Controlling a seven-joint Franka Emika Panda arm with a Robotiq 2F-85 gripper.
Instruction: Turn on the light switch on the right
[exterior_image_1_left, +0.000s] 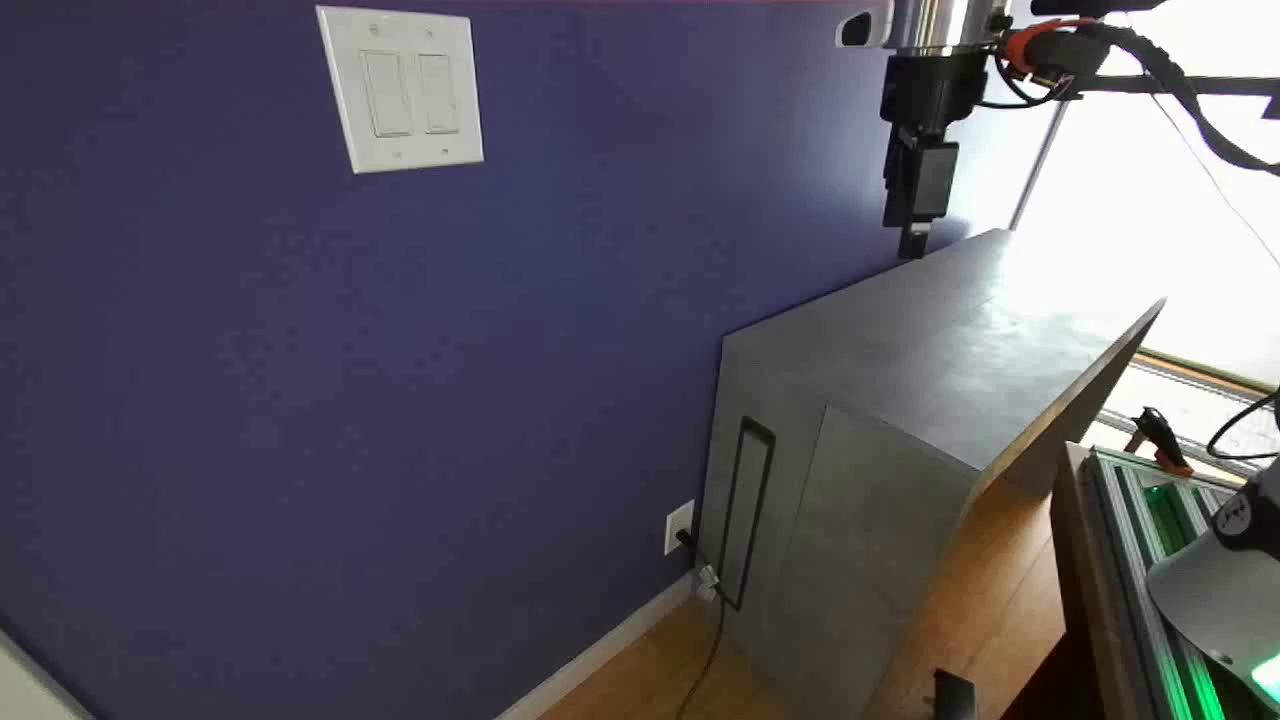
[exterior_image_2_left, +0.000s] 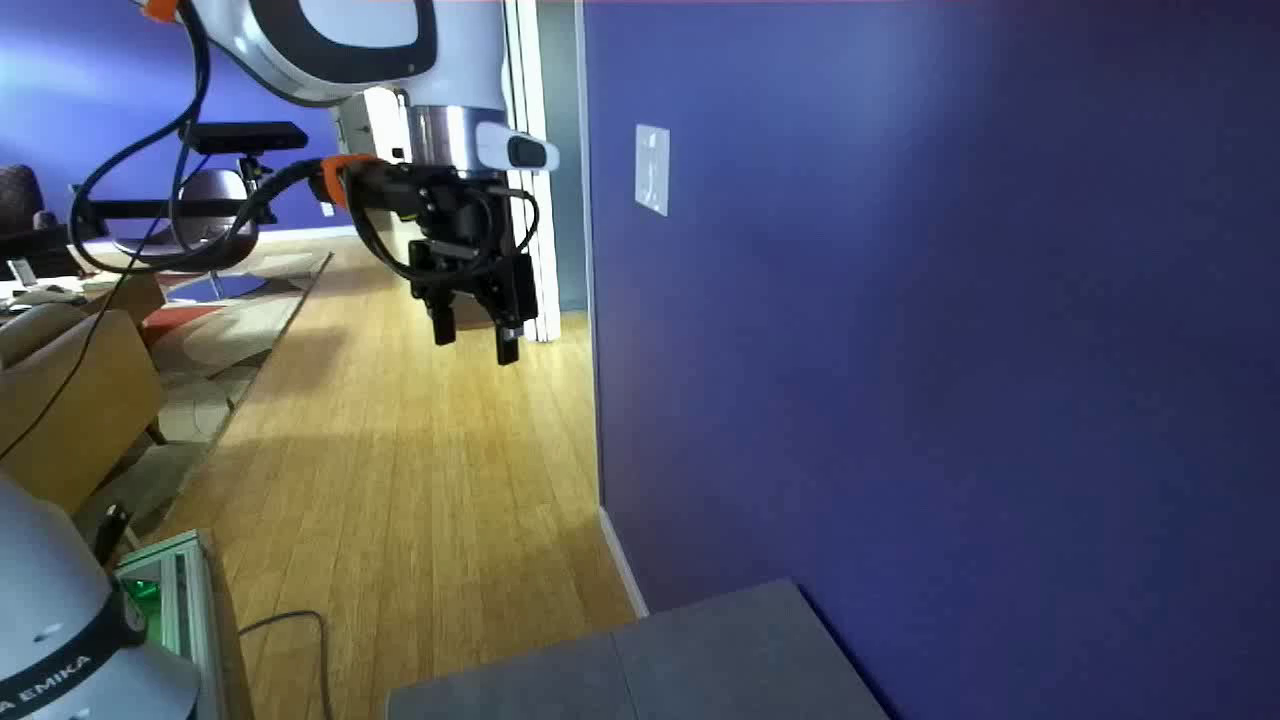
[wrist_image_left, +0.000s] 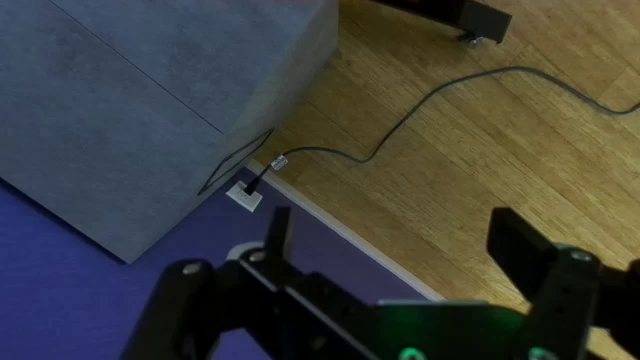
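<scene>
The light switch (exterior_image_1_left: 438, 93) is the right-hand of two white rocker paddles in a squarish white plate (exterior_image_1_left: 425, 158) high on the dark blue wall. The identical left-hand paddle (exterior_image_1_left: 388, 93) is beside it. The plate also shows at a slant in an exterior view (exterior_image_2_left: 652, 170), where the paddles are too small to tell apart. The wrist view does not show the plate. My gripper (exterior_image_2_left: 476, 348) points down in the air, apart from the wall and well away from the plate. In the wrist view its fingers (wrist_image_left: 392, 212) are spread wide with nothing between them.
A grey desk (exterior_image_1_left: 870, 370) stands against the wall under the gripper's side. A small white outlet plate (exterior_image_1_left: 678, 527) with a plugged-in black cord (wrist_image_left: 365, 161) sits low on the wall. The arm's base (exterior_image_2_left: 60, 610) stands on a metal-framed bench (exterior_image_2_left: 185, 590).
</scene>
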